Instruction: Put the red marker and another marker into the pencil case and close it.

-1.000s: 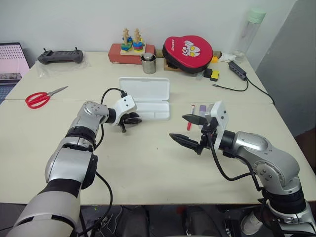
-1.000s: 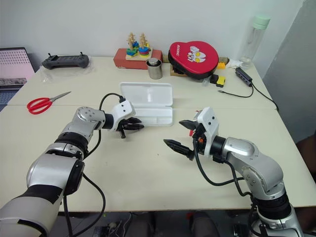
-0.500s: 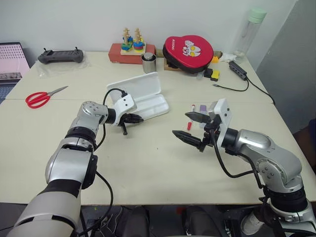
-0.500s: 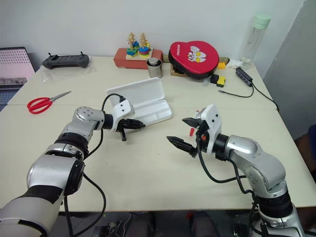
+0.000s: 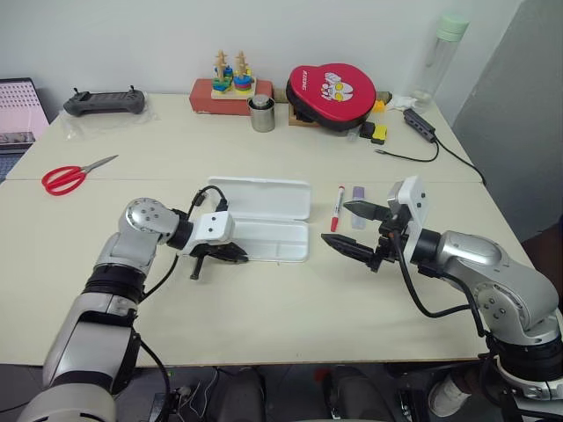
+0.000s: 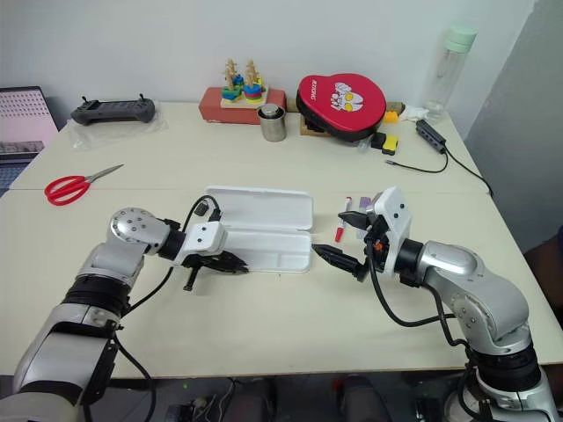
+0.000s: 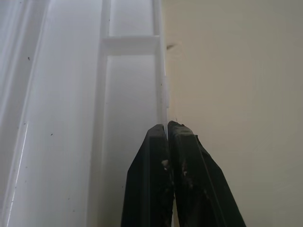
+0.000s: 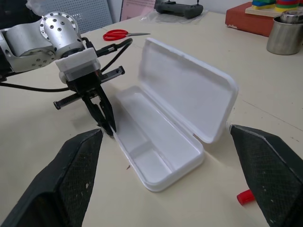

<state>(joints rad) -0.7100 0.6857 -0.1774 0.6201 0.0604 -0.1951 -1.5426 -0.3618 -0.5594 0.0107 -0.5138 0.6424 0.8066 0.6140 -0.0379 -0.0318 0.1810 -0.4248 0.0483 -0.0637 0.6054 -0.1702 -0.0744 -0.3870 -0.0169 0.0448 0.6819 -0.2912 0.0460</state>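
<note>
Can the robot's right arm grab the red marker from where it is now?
Probably yes. The right gripper is open, and the red marker lies loose on the table just beyond it, next to the lavender marker, with nothing between them.

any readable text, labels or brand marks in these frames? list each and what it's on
White lettering along the left rim of the red oval pouch: too blurred to read; beside it is a cartoon face print, not text.
Red marker, lavender marker, open white pencil case, metal cup, bottle: no legible markings.
Nothing else carries readable text.
</note>
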